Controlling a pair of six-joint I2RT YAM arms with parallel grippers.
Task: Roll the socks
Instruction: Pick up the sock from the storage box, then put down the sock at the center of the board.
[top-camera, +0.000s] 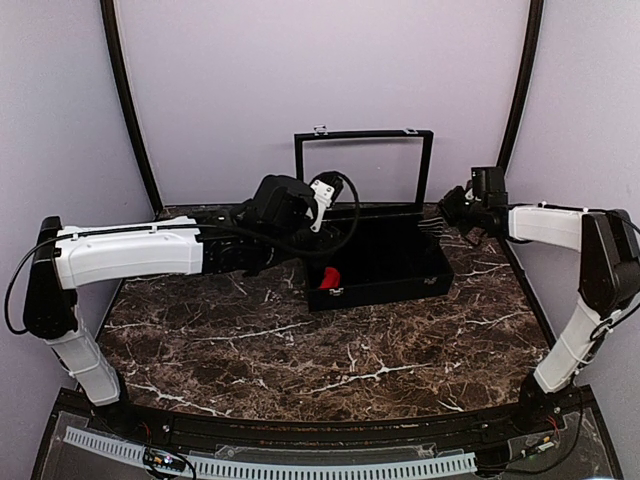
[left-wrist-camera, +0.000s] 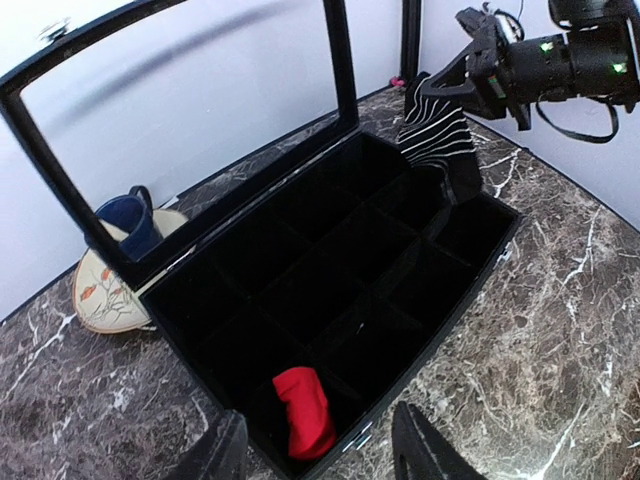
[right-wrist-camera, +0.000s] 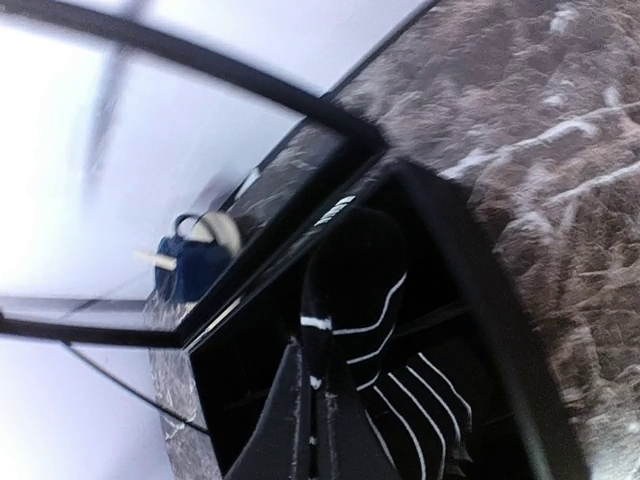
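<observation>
Item one, the red sock (left-wrist-camera: 305, 410): it lies bunched in the near-left corner compartment of the black box (left-wrist-camera: 470, 270), resting against the near wall. Nothing is touching it.

Item two, a black striped sock (left-wrist-camera: 440, 135): it hangs at the far-right end of the box. Its upper end is pinched in the right fingers (right-wrist-camera: 310, 420), which are fully closed on the fabric. Its lower end drapes down into the far-right compartment (the right wrist view confirms the grip).

The left fingers (left-wrist-camera: 420, 445) stand about half open and hold nothing. They hover well above the box.

Surroundings: the glass lid (left-wrist-camera: 340, 60) stands upright at the far side. Behind it a dark blue mug (left-wrist-camera: 130, 225) sits on a patterned plate (left-wrist-camera: 100, 300). The marble tabletop (top-camera: 300, 360) lies in front of the box.

Assessment: the step in hand appears to be getting the socks out of the box, and no rolling is yet evident. Next, the striped sock needs to be lifted until its tail clears the dividers and the wall. It should then be laid flat on the near tabletop. The left fingers would have to descend and close on the red sock without catching the box edge.
</observation>
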